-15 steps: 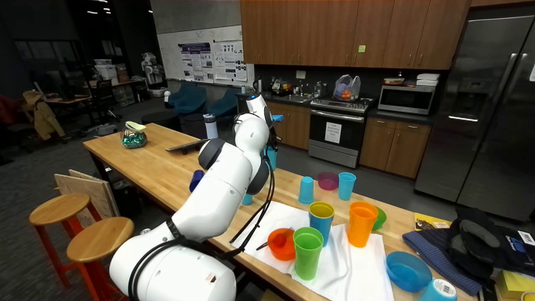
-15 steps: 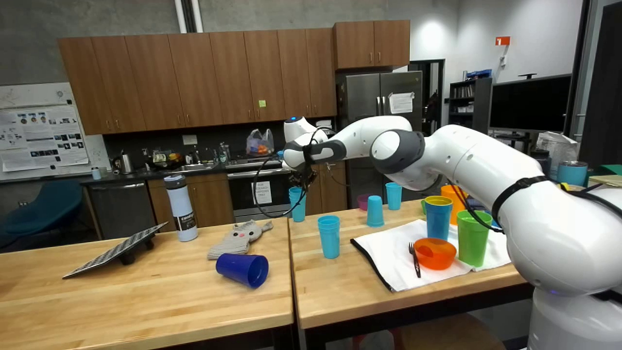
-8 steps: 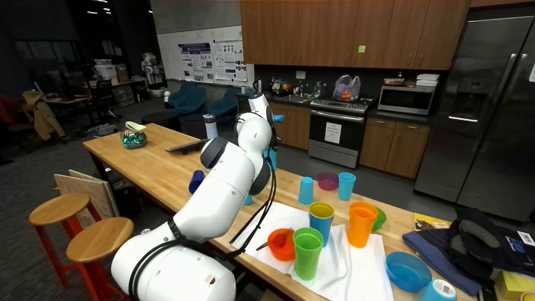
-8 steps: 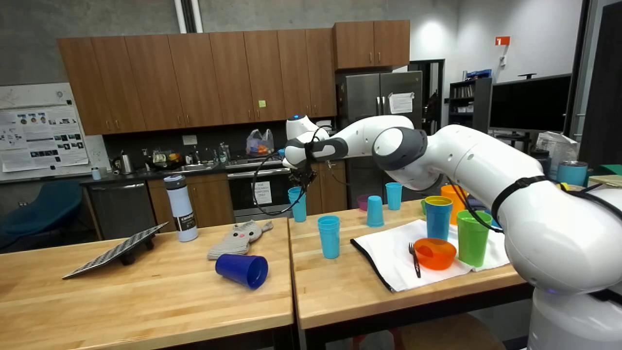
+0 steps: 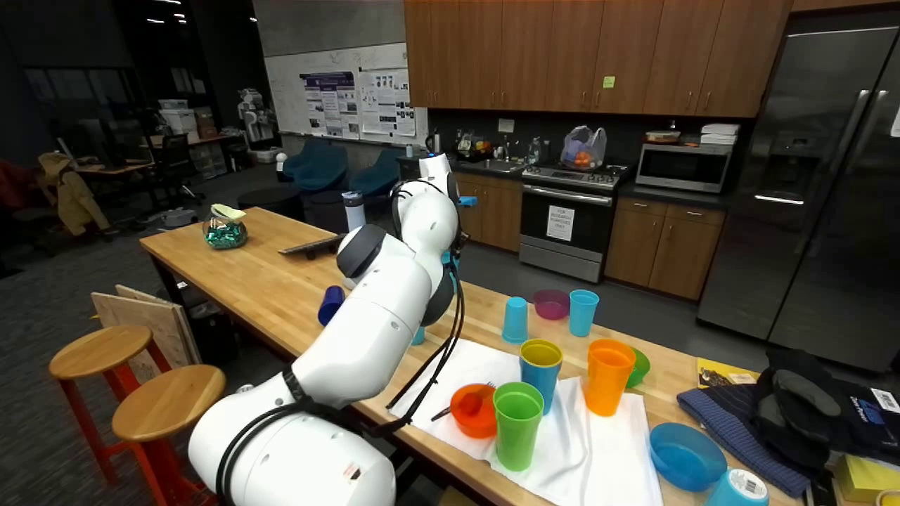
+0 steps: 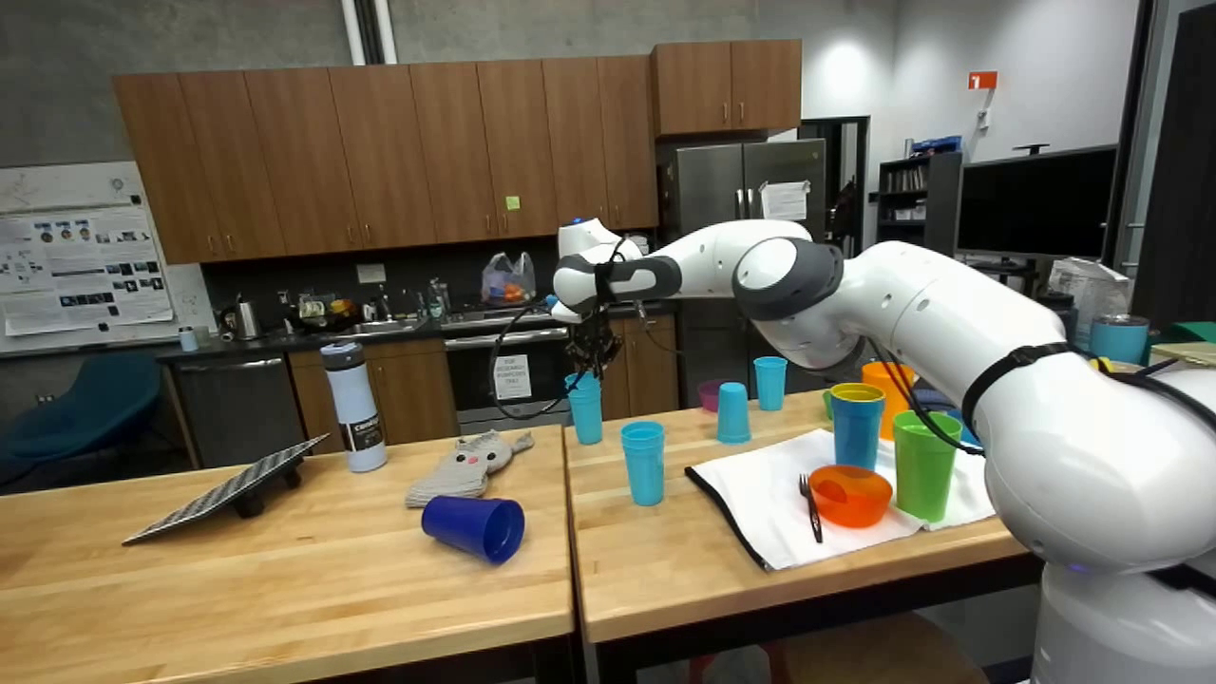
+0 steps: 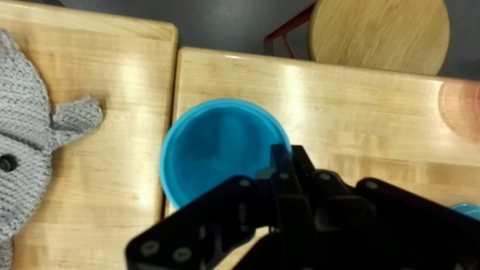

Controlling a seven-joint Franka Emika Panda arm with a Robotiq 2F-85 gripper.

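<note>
A busy tabletop (image 6: 627,570), this! Another upright pale blue cup (image 6: 644,464) stands near the action in an exterior view, the closest obstacle, with an upside-down blue cup (image 6: 732,413) and a purple bowl (image 5: 552,304) farther along. Across the seam (image 7: 173,82) lies a grey knitted toy (image 7: 26,131), one stubby limb pointing towards the join, and near it a navy cup (image 6: 473,527), tipped on its side. Then there's a white cloth (image 5: 485,358), crowded with an orange bowl (image 5: 472,422), a green cup (image 5: 517,436) and an orange cup (image 5: 608,379).

And here's the pincer (image 7: 288,153), drawn almost together, and it has the bright blue cup (image 7: 221,146) by the rim: one fingertip inside the wall, one outside! That cup is mouth up at the seam, by the edge facing the oven (image 5: 594,221); whether its base touches the tabletop, the views don't settle.

Something to read, too: the oven wears a sign (image 5: 560,222), "FOR RESEARCH PURPOSES ONLY". The tall bottle (image 6: 353,404) carries a black label, its lettering too small to trust.
</note>
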